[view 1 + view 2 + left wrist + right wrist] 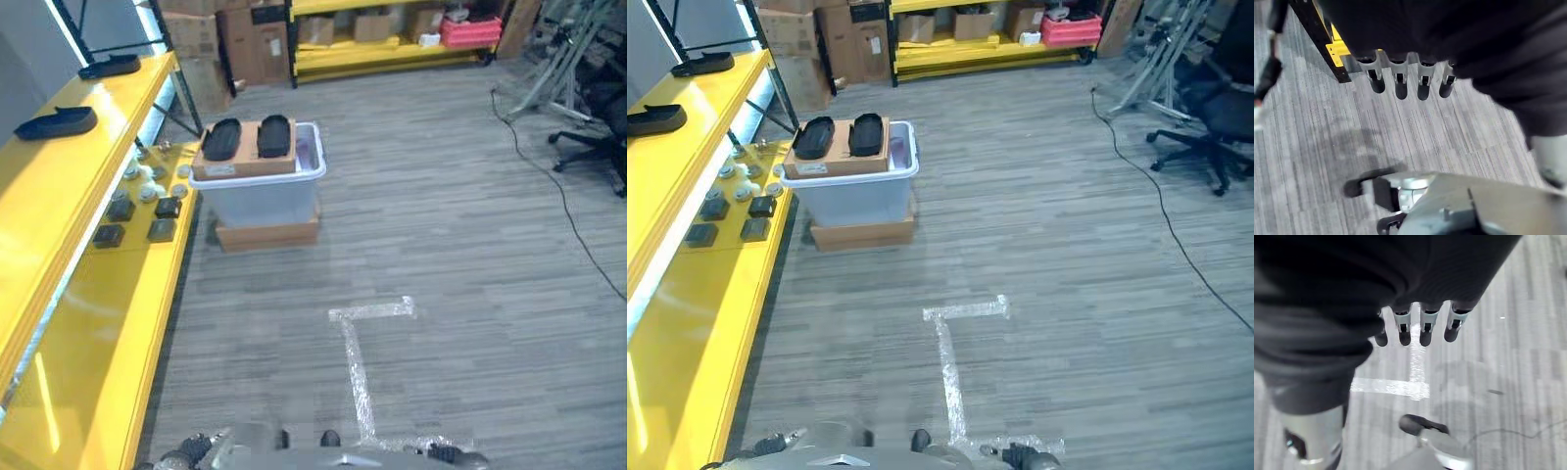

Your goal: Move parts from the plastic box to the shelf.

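Observation:
A translucent white plastic box (260,194) stands on the floor beside the yellow shelf (118,284). A brown cardboard tray (245,164) rests across its top and carries two black oblong parts (222,138) (274,135). Two similar black parts (56,122) (110,67) lie on the shelf's upper level. Several small parts (147,208) sit on the lower level. My left hand (1399,83) hangs over the floor near a shelf post, fingers straight and holding nothing. My right hand (1426,328) hangs over the floor by the tape mark, fingers straight and holding nothing.
A flat cardboard box (266,235) lies under the plastic box. Shiny tape marks (358,338) run across the grey plank floor ahead of me. A black office chair (598,122) and a floor cable (563,206) are at the right. A yellow rack with boxes (392,39) stands at the back.

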Controlling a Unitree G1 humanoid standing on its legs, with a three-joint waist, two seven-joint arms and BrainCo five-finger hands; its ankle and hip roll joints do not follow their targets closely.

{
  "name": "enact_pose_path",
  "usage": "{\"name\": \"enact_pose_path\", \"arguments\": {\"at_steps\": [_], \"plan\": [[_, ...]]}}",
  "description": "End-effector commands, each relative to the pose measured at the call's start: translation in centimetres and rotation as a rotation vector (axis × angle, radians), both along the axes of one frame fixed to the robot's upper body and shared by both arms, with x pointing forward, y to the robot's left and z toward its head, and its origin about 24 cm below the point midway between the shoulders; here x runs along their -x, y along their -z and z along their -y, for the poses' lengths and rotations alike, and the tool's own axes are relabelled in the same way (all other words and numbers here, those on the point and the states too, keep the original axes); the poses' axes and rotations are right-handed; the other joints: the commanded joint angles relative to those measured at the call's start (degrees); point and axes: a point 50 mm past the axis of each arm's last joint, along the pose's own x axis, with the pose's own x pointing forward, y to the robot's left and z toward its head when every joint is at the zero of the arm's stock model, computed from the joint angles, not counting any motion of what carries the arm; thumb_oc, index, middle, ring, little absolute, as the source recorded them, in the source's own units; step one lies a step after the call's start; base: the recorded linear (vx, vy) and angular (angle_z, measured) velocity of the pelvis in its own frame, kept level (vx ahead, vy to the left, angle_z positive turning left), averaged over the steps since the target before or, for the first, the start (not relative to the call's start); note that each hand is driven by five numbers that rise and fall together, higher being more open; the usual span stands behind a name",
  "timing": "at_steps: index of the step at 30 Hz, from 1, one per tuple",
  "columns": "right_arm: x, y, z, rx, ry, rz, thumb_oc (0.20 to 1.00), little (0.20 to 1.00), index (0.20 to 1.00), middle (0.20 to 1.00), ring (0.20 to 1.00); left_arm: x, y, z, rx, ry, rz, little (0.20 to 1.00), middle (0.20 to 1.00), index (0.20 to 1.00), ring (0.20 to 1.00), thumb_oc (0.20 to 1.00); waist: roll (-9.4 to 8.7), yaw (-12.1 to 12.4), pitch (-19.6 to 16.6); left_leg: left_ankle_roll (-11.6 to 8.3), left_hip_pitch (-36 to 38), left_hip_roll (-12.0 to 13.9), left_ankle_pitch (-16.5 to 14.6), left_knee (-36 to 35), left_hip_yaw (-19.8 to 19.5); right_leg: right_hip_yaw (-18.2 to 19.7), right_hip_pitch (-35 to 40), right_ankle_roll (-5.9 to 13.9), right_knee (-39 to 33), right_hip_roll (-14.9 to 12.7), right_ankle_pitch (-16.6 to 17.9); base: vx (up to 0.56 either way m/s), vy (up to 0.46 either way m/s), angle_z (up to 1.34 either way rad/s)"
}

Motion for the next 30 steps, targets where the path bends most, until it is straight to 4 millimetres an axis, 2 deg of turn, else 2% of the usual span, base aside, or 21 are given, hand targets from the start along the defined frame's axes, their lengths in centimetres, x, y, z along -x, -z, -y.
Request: {"name": "enact_pose_path", "arguments": {"at_steps": [1,3,4,5,6,7,9,11,12,15,17,18,20,21,22,23,25,26,27,28,30], "plan": [[0.2,-0.5,1.6,0.018,0.024,0.019,1.0,1.0,1.0,1.0,1.0,-3.2,-0.7,-0.3,-0.011,0.022,0.082,1.0,1.0,1.0,1.0,1.0,-0.02,0.18,3.47,0.31,5.02,1.5,5.41,-12.82,-1.16,1.13,1.29,8.51,4.33,-4.87,-2.65,0.33,0.044,-0.07],[-0.5,-0.8,2.0,0.031,-0.01,0.037,1.0,1.0,1.0,1.0,1.0,-2.4,-0.5,-0.3,-0.014,0.023,0.059,1.0,1.0,1.0,1.0,1.0,1.81,1.89,2.74,0.12,4.51,0.58,9.28,-24.93,-4.5,1.59,3.63,9.26,3.13,-3.35,-3.85,0.33,0.049,-0.35],[-0.5,-0.8,2.0,0.03,-0.01,0.037,1.0,1.0,1.0,1.0,1.0,-2.4,-0.5,-0.3,-0.014,0.023,0.059,1.0,1.0,1.0,1.0,1.0,1.72,1.9,2.92,0.13,4.9,0.5,9.4,-25.25,-4.46,1.6,3.89,9.27,3.09,-3.45,-3.91,0.34,0.064,-0.43],[-1.7,-1.2,2.0,0.038,-0.03,0.064,1.0,1.0,1.0,1.0,1.0,-1.6,-0.4,-0.9,-0.03,0.019,0.021,1.0,1.0,1.0,1.0,1.0,1.78,2.56,1.66,0.86,6.71,0.32,7.74,-24.16,-4.21,1.39,4.1,10.13,5.38,-3.93,-5.99,0.46,0.151,-0.37],[-2.3,-1.2,1.5,0.012,0.013,0.111,1.0,1.0,1.0,1.0,1.0,-0.5,-0.3,-1.3,-0.032,-0.003,-0.018,1.0,1.0,1.0,1.0,1.0,1.25,1.75,0.67,2.88,8.95,-0.12,4.96,-23.43,-2.6,0.79,2.7,11.83,13.33,-5.54,-5.68,0.56,0.228,-0.43],[-2.7,-1.3,1.3,-0.015,0.075,0.16,1.0,1.0,1.0,1.0,1.0,-0.1,-0.3,-1.5,-0.036,-0.027,-0.027,1.0,1.0,1.0,1.0,1.0,1.47,0.93,0.61,4.07,10.48,-0.37,3.93,-23.74,-2.01,1.5,-0.29,12.81,20.88,-6.29,-2.75,0.4,0.24,-0.51],[-3.4,-1.2,0.2,-0.075,0.135,0.228,1.0,1.0,1.0,1.0,1.0,-0.7,-0.6,-2.4,-0.053,-0.077,0.002,1.0,1.0,1.0,1.0,1.0,2.84,-1.61,2.33,5.28,13.79,0.59,3.68,-25.29,-2.62,4.25,-7.49,13.62,33.91,-4.93,3.23,0.22,0.174,-0.38],[-2.3,-0.8,0.1,-0.061,0.125,0.183,1.0,1.0,1.0,1.0,1.0,-1.2,-0.8,-2.7,-0.061,-0.085,0.019,1.0,1.0,1.0,1.0,1.0,3.64,-2.47,3.17,5.74,15.95,1.17,2.93,-26.22,-3.22,3.55,-11.9,13.16,37.51,-5.46,2.4,0.29,0.087,0.11],[-1.6,-0.6,0.1,-0.053,0.119,0.153,1.0,1.0,1.0,1.0,1.0,-1.5,-0.9,-2.8,-0.064,-0.081,0.03,1.0,1.0,1.0,1.0,1.0,3.99,-2.88,3.26,5.68,17.27,1.37,2.51,-27.01,-3.6,2.68,-13.56,12.64,35.83,-5.81,1.7,0.39,0.004,0.35],[0.1,-0.2,0.3,-0.039,0.11,0.079,1.0,1.0,1.0,1.0,1.0,-3.1,-1.3,-3.0,-0.071,-0.056,0.077,1.0,1.0,1.0,1.0,1.0,3.6,-4.09,2.9,4.71,20.21,0.93,0.97,-28.8,-5.1,0.79,-14.7,12.25,22.53,-6.16,0.66,0.39,-0.095,0.51],[1.0,-0.1,0.6,-0.025,0.125,0.052,1.0,1.0,1.0,1.0,1.0,-5.0,-1.8,-2.9,-0.074,-0.034,0.142,1.0,1.0,1.0,1.0,1.0,3.35,-5.66,2.76,3.74,22.73,0.95,-0.57,-29.4,-6.88,3.74,-15.09,13.0,11.77,-5.38,2.6,0.45,-0.173,0.51],[1.5,-0.1,0.9,-0.013,0.132,0.032,1.0,1.0,1.0,1.0,1.0,-6.5,-2.3,-2.6,-0.067,-0.03,0.203,1.0,1.0,1.0,1.0,1.0,3.5,-6.2,2.71,3.05,23.83,1.33,-1.36,-28.59,-7.82,5.11,-15.87,13.44,9.91,-5.54,3.76,0.4,-0.179,0.44],[1.8,0.0,0.9,-0.012,0.124,0.011,1.0,1.0,1.0,1.0,1.0,-7.3,-2.5,-2.3,-0.062,-0.014,0.226,1.0,1.0,1.0,1.0,1.0,3.25,-6.26,2.25,2.39,24.58,2.04,-1.96,-27.12,-8.48,5.35,-15.16,13.11,11.07,-5.37,3.35,0.37,-0.251,0.74],[2.2,0.2,0.7,-0.01,0.109,-0.008,1.0,1.0,1.0,1.0,1.0,-6.9,-2.3,-2.1,-0.063,-0.024,0.212,1.0,1.0,1.0,1.0,1.0,3.14,-5.97,1.5,1.35,24.09,2.82,-0.37,-23.87,-8.59,4.18,-13.5,11.83,10.9,-5.02,2.68,0.29,-0.252,0.76],[2.2,0.2,0.7,-0.01,0.109,-0.008,1.0,1.0,1.0,1.0,1.0,-6.9,-2.3,-2.1,-0.063,-0.024,0.212,1.0,1.0,1.0,1.0,1.0,3.14,-5.98,1.5,1.35,24.09,2.83,-0.38,-23.86,-8.61,4.17,-13.49,11.83,10.9,-5.02,2.68,0.37,-0.298,0.73],[2.0,0.0,1.1,-0.003,0.103,0.001,1.0,1.0,1.0,1.0,1.0,-5.8,-1.8,-1.4,-0.028,-0.06,0.184,1.0,1.0,1.0,1.0,1.0,2.85,-5.35,1.32,0.0,21.28,1.48,3.2,-15.23,-9.5,3.28,-11.04,10.92,9.18,-5.52,3.06,0.22,-0.163,0.7],[0.9,-0.4,1.6,0.011,0.105,0.042,1.0,1.0,1.0,1.0,1.0,-5.3,-1.5,-0.9,-0.013,-0.08,0.173,1.0,1.0,1.0,1.0,1.0,2.1,-4.86,1.93,-1.2,17.54,0.69,4.91,-9.31,-8.41,3.22,-8.32,10.26,7.4,-5.92,2.91,0.26,-0.184,0.38],[0.2,-0.8,2.2,0.027,0.108,0.063,1.0,1.0,1.0,1.0,1.0,-4.9,-1.2,-0.5,-0.001,-0.072,0.151,1.0,1.0,1.0,1.0,1.0,1.73,-4.29,2.16,-1.1,15.51,4.21,4.21,-15.35,-3.64,2.5,-6.18,10.19,6.41,-6.56,1.58,0.18,-0.103,0.03],[0.2,-0.8,2.2,0.027,0.108,0.063,1.0,1.0,1.0,1.0,1.0,-4.9,-1.2,-0.5,-0.001,-0.072,0.151,1.0,1.0,1.0,1.0,1.0,1.73,-4.27,2.21,-1.1,15.58,4.22,4.21,-15.37,-3.61,2.52,-6.13,10.19,6.4,-6.55,1.59,0.21,-0.057,-0.11],[0.0,-0.9,2.5,0.036,0.123,0.071,1.0,1.0,1.0,1.0,1.0,-4.3,-1.0,-0.3,0.004,-0.064,0.127,1.0,1.0,1.0,1.0,1.0,1.83,-3.69,1.96,-0.83,15.62,5.92,3.29,-20.23,-2.53,1.68,-4.92,10.24,5.89,-6.71,0.34,0.15,-0.001,-0.17],[-1.1,-1.5,3.3,0.046,0.175,0.135,1.0,1.0,1.0,1.0,1.0,-3.3,-0.7,-0.1,-0.004,-0.044,0.085,1.0,1.0,1.0,1.0,1.0,3.05,-3.46,1.69,-1.17,14.09,8.8,7.08,-29.81,-2.72,0.76,-3.67,10.62,5.36,-6.29,-0.71,0.22,0.053,-0.02]]}}
